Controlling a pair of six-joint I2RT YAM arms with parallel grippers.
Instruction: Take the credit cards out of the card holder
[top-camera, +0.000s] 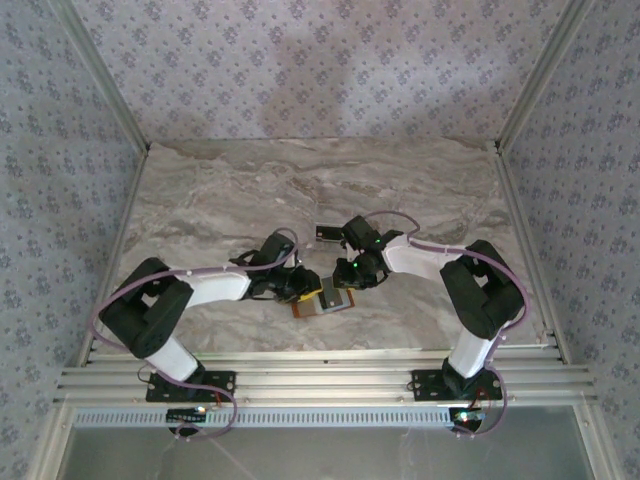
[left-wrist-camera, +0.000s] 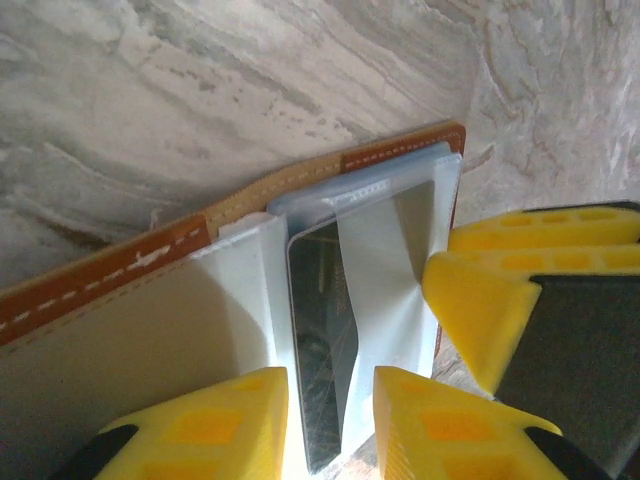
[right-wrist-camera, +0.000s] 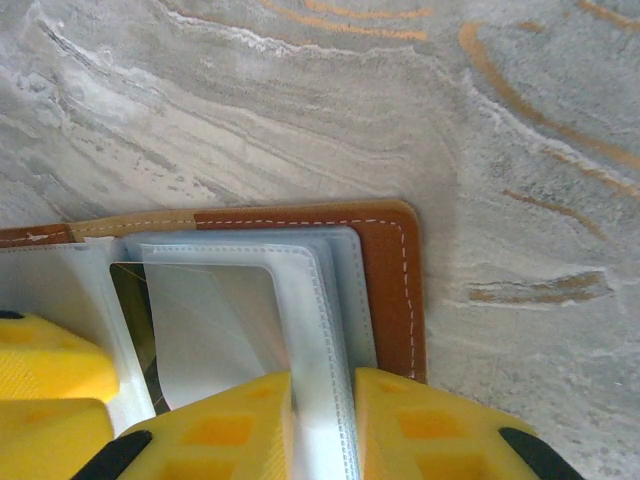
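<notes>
Top external: the arms meet over the open holder (top-camera: 335, 300), near-centre on the marble table (top-camera: 250, 200). Left wrist: left gripper (left-wrist-camera: 330, 405) sits narrow astride a glossy dark card (left-wrist-camera: 320, 330) in its clear sleeve; I cannot tell if it grips. It should pinch the card alone. Right wrist: right gripper (right-wrist-camera: 322, 405) is narrow around floppy sleeve leaves (right-wrist-camera: 300, 290), hold unclear, beside stitched tan leather.

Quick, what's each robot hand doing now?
Left gripper: jaws around the dark card, grip cannot be told.
Right gripper: closed on the card holder sleeve.
</notes>
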